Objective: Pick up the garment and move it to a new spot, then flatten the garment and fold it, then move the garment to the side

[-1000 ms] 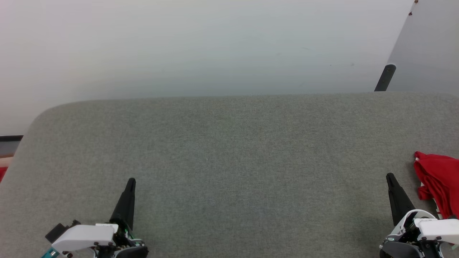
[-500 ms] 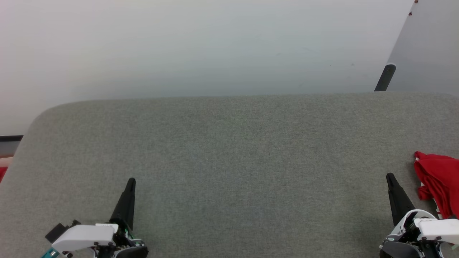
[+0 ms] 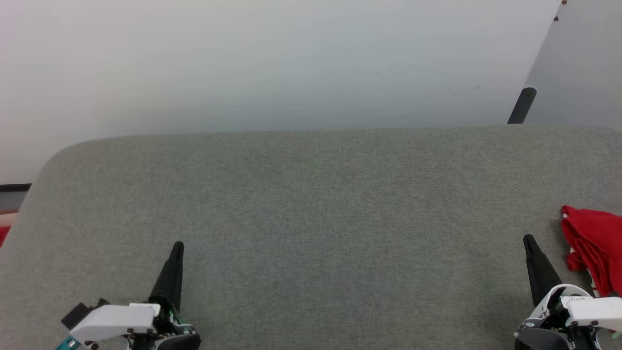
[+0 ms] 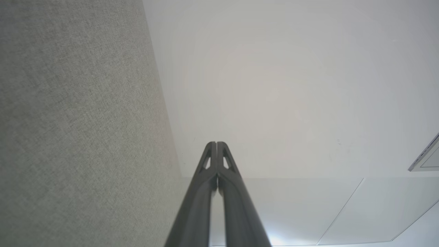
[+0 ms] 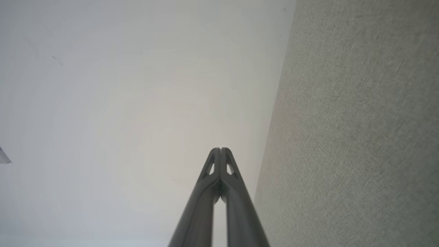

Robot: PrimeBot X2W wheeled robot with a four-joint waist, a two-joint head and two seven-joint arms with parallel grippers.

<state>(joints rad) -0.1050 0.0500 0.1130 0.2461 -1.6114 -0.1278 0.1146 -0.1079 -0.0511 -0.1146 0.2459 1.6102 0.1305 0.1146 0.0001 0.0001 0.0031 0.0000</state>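
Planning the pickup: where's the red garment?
Head view: crumpled red garment lies at the right edge of the grey fabric surface, beside the right gripper.

A broad stretch of open grey tabletop [image 3: 311,204] runs between the left gripper [image 3: 178,246] at the near left and the right gripper [image 3: 527,239] at the near right, each slim with its jaws pressed together. The bunched red garment [image 3: 595,243] lies just right of the right gripper, at the tabletop's right edge. Beyond the far edge a pale wall [image 3: 272,63] closes the way, with a dark post [image 3: 522,105] and a slanted grey panel [image 3: 578,63] at the far right.
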